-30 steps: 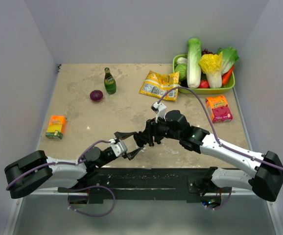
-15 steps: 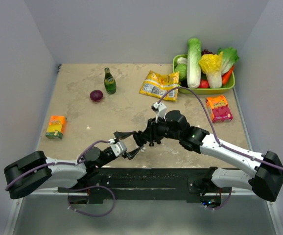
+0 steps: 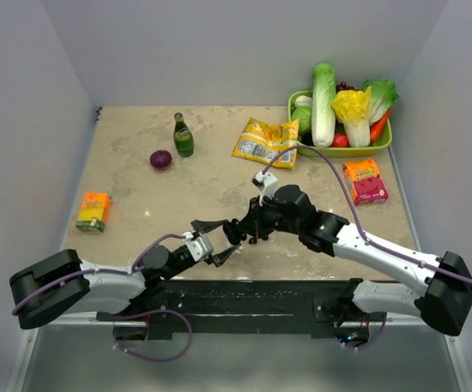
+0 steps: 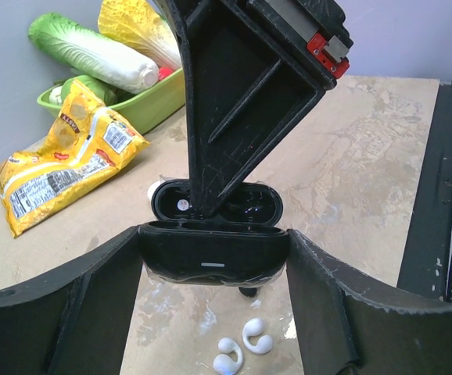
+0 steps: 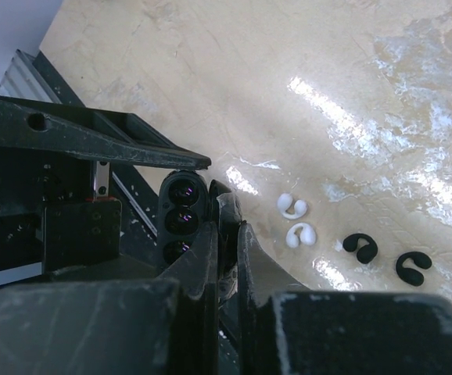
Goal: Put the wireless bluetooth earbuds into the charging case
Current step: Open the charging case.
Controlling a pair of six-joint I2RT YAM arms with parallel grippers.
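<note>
The charging case [image 4: 210, 262] is black here, and my left gripper [image 4: 210, 275] is shut on its body from both sides, well above the table. Its lid [image 4: 249, 205] stands open. My right gripper [image 5: 227, 234] reaches down from above, shut on that lid's edge. In the top view both grippers [image 3: 229, 238] meet mid-table near the front. Two white C-shaped wireless bluetooth earbuds [image 4: 256, 334] [image 4: 227, 355] lie side by side on the table under the case. The right wrist view shows them too [image 5: 292, 205] [image 5: 301, 234], just right of the fingers.
Two black earbuds [image 5: 360, 247] [image 5: 414, 266] lie right of the white pair. A yellow snack bag [image 3: 264, 141], a green basket [image 3: 342, 150] of vegetables, a pink box [image 3: 365, 180], a green bottle [image 3: 184, 135], a red onion [image 3: 161, 159] and an orange box [image 3: 94, 211] sit farther back.
My right gripper's fingers have closed onto the case lid. Both arms otherwise stay where they were.
</note>
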